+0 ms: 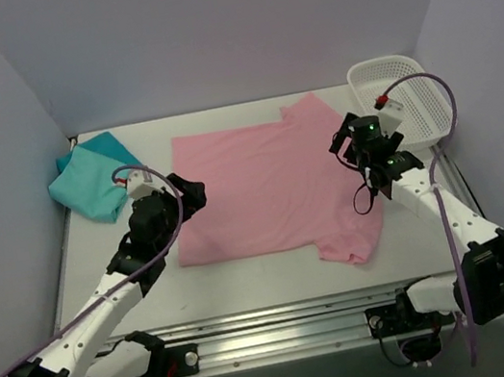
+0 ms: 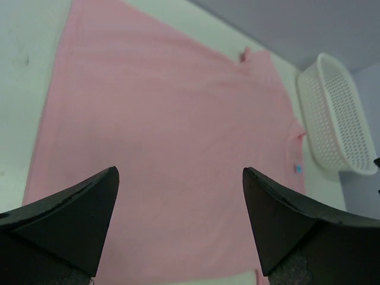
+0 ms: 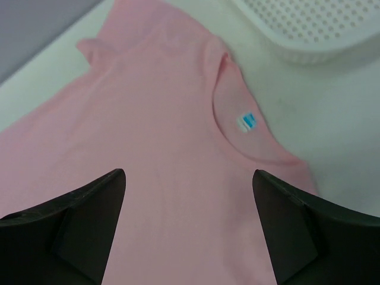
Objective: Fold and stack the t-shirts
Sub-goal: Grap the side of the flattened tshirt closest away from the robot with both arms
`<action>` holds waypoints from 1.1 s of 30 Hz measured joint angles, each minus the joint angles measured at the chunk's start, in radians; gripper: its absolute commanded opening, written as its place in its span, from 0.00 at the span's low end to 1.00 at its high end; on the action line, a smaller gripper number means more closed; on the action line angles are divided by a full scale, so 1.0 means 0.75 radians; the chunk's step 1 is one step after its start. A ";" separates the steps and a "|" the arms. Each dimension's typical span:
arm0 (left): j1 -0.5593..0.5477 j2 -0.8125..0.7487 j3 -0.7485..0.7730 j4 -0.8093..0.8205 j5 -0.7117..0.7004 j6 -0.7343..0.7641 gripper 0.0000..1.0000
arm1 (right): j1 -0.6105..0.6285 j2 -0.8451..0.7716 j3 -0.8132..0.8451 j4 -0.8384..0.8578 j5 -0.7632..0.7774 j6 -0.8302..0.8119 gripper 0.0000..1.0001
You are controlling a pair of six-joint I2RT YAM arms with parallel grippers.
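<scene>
— Where are the shirts?
— Pink t-shirt [image 1: 261, 182] flat at centre; teal t-shirt [image 1: 89, 178] at ten o'clock.
— The grippers?
— Left gripper [image 1: 189, 193] at nine, right gripper [image 1: 341, 142] at three; both jaws wide, empty.

No words or numbers can be read anywhere. Only one small label [image 3: 245, 122] is seen, sewn inside the neck of the pink t-shirt [image 3: 166, 154]. It is blue and white, and the marks on it are too small and blurred to be made out. In the left wrist view the same label is seen only as a tiny blue spot, and nothing can be read on it there either.
</scene>
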 measured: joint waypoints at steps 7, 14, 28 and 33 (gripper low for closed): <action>-0.341 -0.240 -0.278 -0.337 -0.277 -0.204 0.94 | 0.407 -0.477 -0.441 -0.248 0.016 0.139 0.86; -0.437 -0.344 -0.416 -0.504 -0.440 -0.428 0.94 | 0.588 -0.822 -0.570 -0.450 0.012 0.364 0.85; -0.459 -0.140 -0.509 -0.364 -0.467 -0.465 0.94 | 0.848 -0.144 -0.191 -0.811 0.384 0.642 0.77; -0.459 -0.137 -0.514 -0.239 -0.466 -0.380 0.94 | 0.889 -0.116 -0.124 -0.773 0.519 0.681 1.00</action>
